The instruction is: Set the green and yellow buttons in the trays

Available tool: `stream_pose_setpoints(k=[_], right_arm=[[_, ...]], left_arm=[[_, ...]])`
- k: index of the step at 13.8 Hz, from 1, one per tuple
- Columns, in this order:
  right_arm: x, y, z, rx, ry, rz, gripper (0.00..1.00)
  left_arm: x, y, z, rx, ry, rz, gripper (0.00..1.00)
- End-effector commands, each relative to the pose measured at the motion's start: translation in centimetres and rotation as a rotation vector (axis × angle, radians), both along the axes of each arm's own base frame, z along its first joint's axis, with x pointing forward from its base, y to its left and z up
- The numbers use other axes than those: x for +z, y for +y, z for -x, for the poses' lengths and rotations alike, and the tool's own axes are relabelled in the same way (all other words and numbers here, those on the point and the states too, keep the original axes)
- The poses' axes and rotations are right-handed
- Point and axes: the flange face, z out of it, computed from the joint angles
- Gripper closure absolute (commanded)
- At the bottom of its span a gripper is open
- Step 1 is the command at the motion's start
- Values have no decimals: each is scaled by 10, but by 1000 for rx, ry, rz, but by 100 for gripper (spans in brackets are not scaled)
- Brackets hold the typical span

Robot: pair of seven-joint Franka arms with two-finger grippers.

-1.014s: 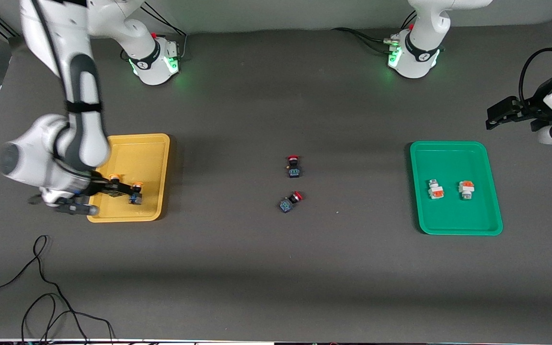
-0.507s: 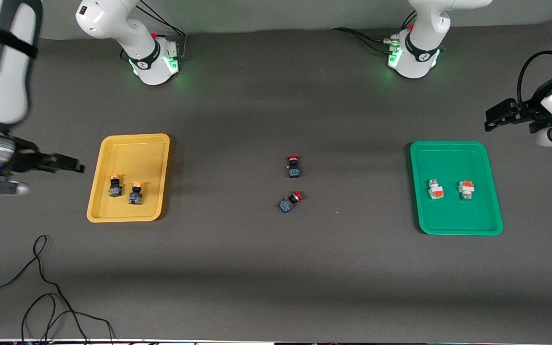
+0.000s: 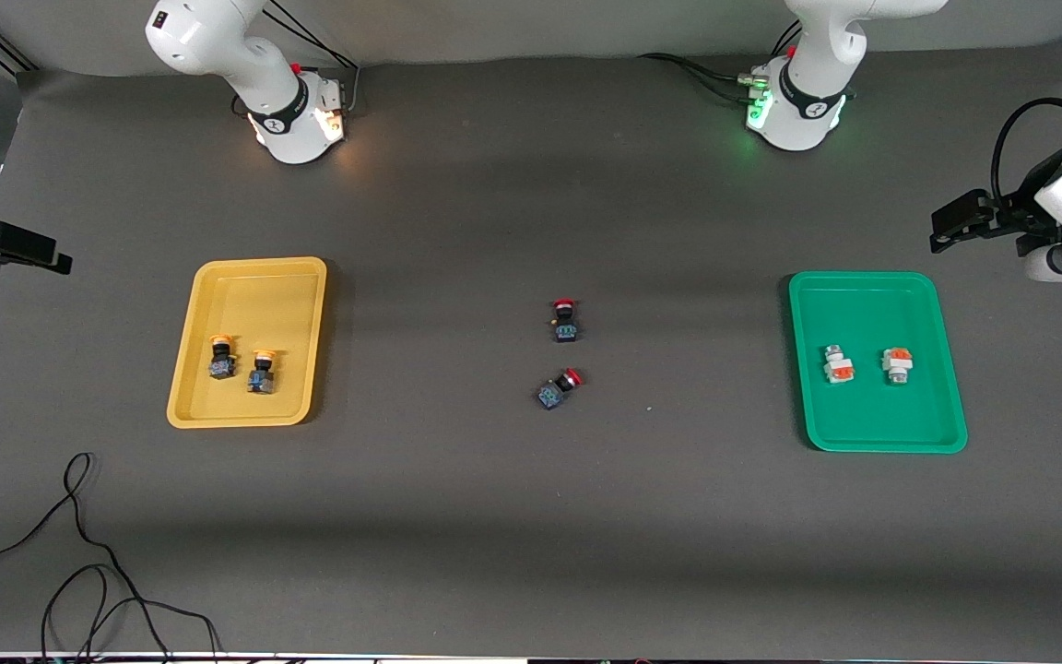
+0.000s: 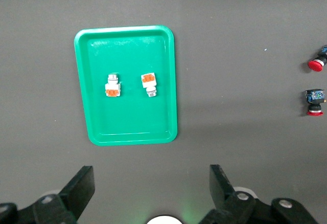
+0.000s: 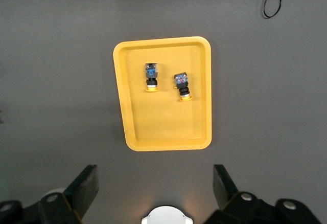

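Two black buttons with yellow caps (image 3: 221, 358) (image 3: 262, 371) lie side by side in the yellow tray (image 3: 259, 295). They also show in the right wrist view (image 5: 152, 76) (image 5: 182, 85), in the yellow tray (image 5: 168, 127). Two white buttons with orange blocks (image 3: 837, 364) (image 3: 897, 365) lie in the green tray (image 3: 863, 304). They show again in the left wrist view (image 4: 112, 85) (image 4: 148, 84), in the green tray (image 4: 127, 116). My right gripper (image 3: 50, 258) (image 5: 156, 185) is open and empty, raised at the right arm's end of the table. My left gripper (image 3: 946, 226) (image 4: 150, 188) is open and empty, raised beside the green tray.
Two black buttons with red caps (image 3: 565, 321) (image 3: 559, 388) lie on the dark mat mid-table, also in the left wrist view (image 4: 317, 64) (image 4: 313, 101). A black cable (image 3: 79, 553) loops on the mat, nearer the front camera than the yellow tray.
My right gripper has lifted off the yellow tray and drawn back a little, high over the table, leaving both yellow-capped buttons in the tray. The left arm has barely moved.
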Motion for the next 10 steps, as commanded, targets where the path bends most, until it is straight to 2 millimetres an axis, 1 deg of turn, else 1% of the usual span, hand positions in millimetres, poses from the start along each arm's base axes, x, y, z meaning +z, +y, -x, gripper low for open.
stream_pose_setpoints(k=[1, 5, 8, 9, 10], right_arm=[[2, 5, 2, -14, 24, 26, 1], [1, 7, 3, -27, 35, 23, 0], [0, 3, 3, -33, 38, 19, 1], [1, -1, 3, -39, 37, 18, 1], [-3, -9, 2, -51, 42, 15, 1]], left_arm=[[2, 1, 5, -9, -8, -14, 0], [2, 0, 5, -10, -7, -12, 0], [1, -3, 5, -15, -8, -12, 0], [0, -3, 4, -15, -6, -12, 0], [0, -3, 4, -15, -6, -12, 0]])
